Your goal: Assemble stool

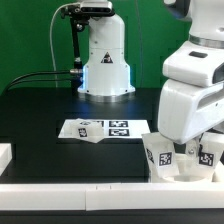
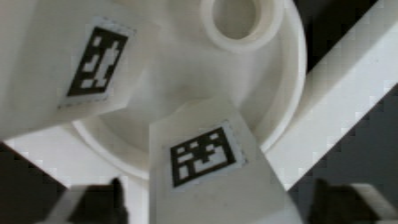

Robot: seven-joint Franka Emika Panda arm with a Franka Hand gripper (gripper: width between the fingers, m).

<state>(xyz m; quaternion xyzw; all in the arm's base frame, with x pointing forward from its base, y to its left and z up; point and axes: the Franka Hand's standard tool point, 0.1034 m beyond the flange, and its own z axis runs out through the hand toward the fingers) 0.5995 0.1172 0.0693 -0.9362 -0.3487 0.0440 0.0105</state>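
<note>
hovering over the stool kit at about four o'clock in the exterior view, the franka arm's end effector [image 2: 222, 207] straddles one tagged leg [image 2: 222, 152] that stands in front of the round seat [image 2: 178, 105]. its dark fingers [image 2: 93, 205] show on either side of the leg, but whether they pinch it or stand clear of it cannot be told. a second tag shows beside the seat's centre recess. in the exterior view, tagged white parts [image 1: 162, 155] crowd the counter [image 1: 45, 105] under the wrist, close to the border rail [image 1: 70, 186] at six o'clock; the marker board [image 1: 105, 129] lies near the centre. the assembly looks to be partway along: one leg already stands fixed in the seat, at the left, and only one still lies apart, by the marker board.
</note>
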